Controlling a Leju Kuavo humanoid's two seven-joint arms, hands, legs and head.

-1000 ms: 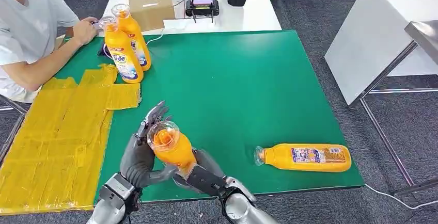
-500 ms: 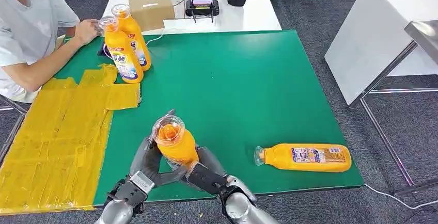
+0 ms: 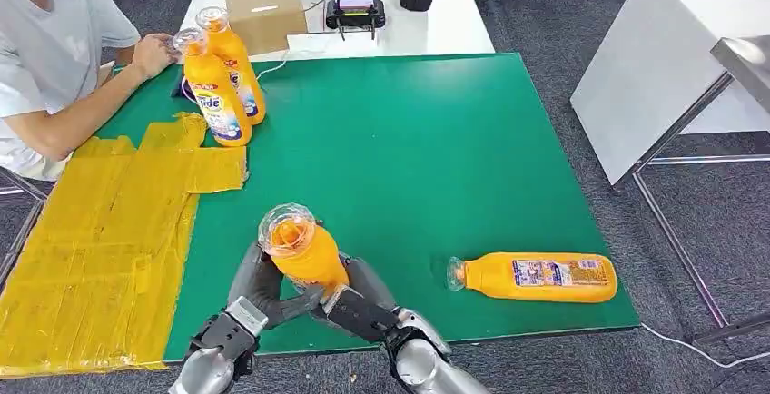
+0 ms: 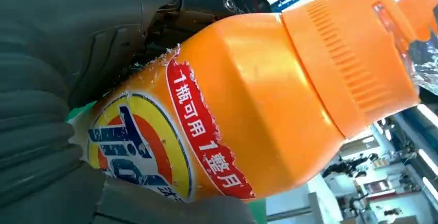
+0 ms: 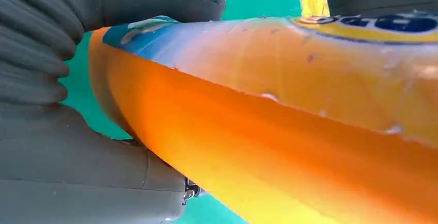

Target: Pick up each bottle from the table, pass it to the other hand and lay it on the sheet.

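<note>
Bottle (image 3: 304,256) upright over green table (image 3: 436,149), both hands' fingers (image 3: 265,278) gripping it.

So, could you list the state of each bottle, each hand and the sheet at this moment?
Held detergent bottle: off the table, cap up, gripped by both hands.
Left hand: fingers around the held bottle.
Right hand: holds the same bottle.
Lying bottle: on its side on the green table.
Two standing bottles: upright.
Yellow sheet: flat, wrinkled, no bottle on it.
</note>
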